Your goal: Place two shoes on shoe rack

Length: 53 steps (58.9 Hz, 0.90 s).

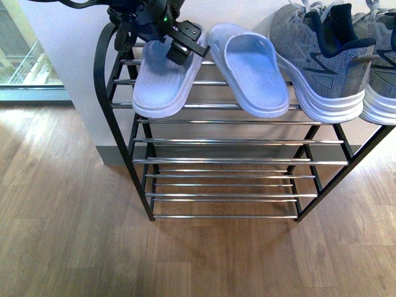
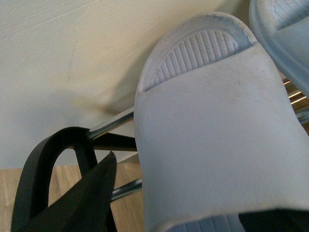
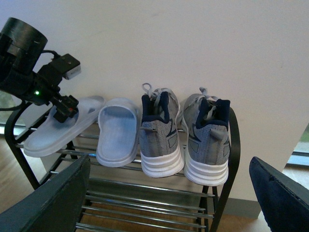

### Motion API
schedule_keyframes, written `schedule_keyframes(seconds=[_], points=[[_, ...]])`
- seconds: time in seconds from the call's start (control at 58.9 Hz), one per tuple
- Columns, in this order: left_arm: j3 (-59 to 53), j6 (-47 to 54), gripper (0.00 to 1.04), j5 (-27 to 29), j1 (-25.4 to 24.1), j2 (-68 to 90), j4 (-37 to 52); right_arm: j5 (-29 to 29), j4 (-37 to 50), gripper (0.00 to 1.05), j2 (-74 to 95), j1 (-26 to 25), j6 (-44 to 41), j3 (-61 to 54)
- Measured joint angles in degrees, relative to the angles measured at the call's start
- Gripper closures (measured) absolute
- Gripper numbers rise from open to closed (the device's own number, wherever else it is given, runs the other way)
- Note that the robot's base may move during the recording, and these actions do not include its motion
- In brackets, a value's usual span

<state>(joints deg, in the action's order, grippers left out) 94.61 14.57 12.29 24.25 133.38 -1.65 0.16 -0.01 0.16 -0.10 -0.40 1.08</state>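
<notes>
Presently on the shoe rack (image 1: 117, 133), top tier of chrome bars:

- Left pale blue slide (image 1: 162, 83): lying across the bars at the end next to the arched black side frame (image 2: 46, 166), heel overhanging the front bar. The left gripper (image 1: 184, 44) sits at its strap; the fingers are opening, not clamped on the strap.
- Right pale blue slide (image 1: 250, 71): resting on the same tier, just beside the first, not held.
- Grey knit sneaker (image 3: 159, 133) and its partner (image 3: 206, 140): side by side toward the other end of the tier, heels outward, white soles at the front bar.
- Right gripper (image 3: 169, 203): well back from the rack, fingers spread apart, carrying nothing.

Lower tiers: no footwear visible.

Status, as judged: all four items are on the rack. Remaining work appears to be only freeing the left slide and drawing the left arm away.
</notes>
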Motion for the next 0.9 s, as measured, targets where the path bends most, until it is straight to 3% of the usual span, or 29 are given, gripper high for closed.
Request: schedule_keyframes(seconds=[0.136, 0.339, 0.424, 0.56, 0.696, 0.899], points=[[-4.9, -2.1, 0.08, -1.9, 1.0, -7.0, -0.2, 0.0, 0.0, 0.09, 0.0, 0.0, 0.0, 0.0], [-10.9, -3.0, 0.11, -1.3, 3.0, -17.6, 5.7, 0.0, 0.0, 0.09, 0.0, 0.0, 0.0, 0.0], [-20.7, -7.9, 0.25, 9.2, 2.7, -20.7, 28.0, 0.0, 0.0, 0.09, 0.0, 0.0, 0.0, 0.0], [-39.1, -12.3, 0.47, 9.6, -1.3, -26.8, 50.8, 0.0, 0.0, 0.09, 0.0, 0.0, 0.0, 0.0], [-51.5, -13.6, 0.66, 7.1, -5.4, -34.1, 58.6, 0.0, 0.0, 0.09, 0.0, 0.0, 0.0, 0.0], [-64.5, -14.1, 0.97, 2.3, -8.9, -43.4, 61.8, 0.0, 0.0, 0.09, 0.0, 0.0, 0.0, 0.0]])
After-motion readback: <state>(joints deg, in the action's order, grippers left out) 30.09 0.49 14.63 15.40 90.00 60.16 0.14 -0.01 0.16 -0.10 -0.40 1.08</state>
